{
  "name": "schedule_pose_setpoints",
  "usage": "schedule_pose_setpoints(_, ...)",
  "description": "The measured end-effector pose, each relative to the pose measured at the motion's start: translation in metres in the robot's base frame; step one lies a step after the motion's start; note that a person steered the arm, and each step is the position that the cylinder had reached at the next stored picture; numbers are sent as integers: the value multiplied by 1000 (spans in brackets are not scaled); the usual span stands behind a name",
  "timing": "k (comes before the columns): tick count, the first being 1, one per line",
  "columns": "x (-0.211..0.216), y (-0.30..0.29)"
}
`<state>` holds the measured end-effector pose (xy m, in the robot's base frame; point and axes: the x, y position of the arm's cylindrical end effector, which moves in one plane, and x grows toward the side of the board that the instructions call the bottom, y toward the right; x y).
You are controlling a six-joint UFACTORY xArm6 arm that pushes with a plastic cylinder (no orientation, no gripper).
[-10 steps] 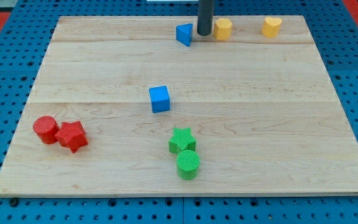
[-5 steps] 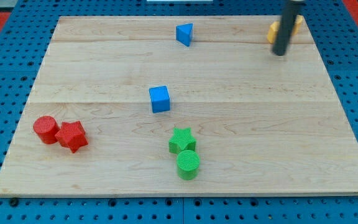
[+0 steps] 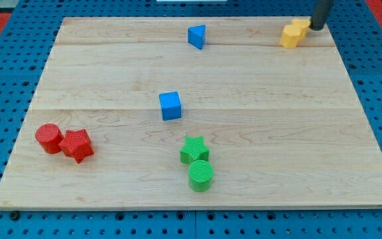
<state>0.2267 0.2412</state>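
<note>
I see no writing anywhere. My tip (image 3: 317,27) is a bare rod, holding nothing, at the board's (image 3: 111,199) one o'clock corner, beside two yellow blocks (image 3: 293,33). The blue triangle (image 3: 197,36) sits at nine o'clock from them.

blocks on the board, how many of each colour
red: 2, a cylinder and a star
green: 2, a star and a cylinder
blue: 2, a cube and a triangle
yellow: 2, pressed together beside my tip
total: 8
</note>
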Motion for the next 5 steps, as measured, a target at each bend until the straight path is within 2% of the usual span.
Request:
schedule_pose_setpoints(1,0,-55)
schedule_pose_setpoints(5,-2,-64)
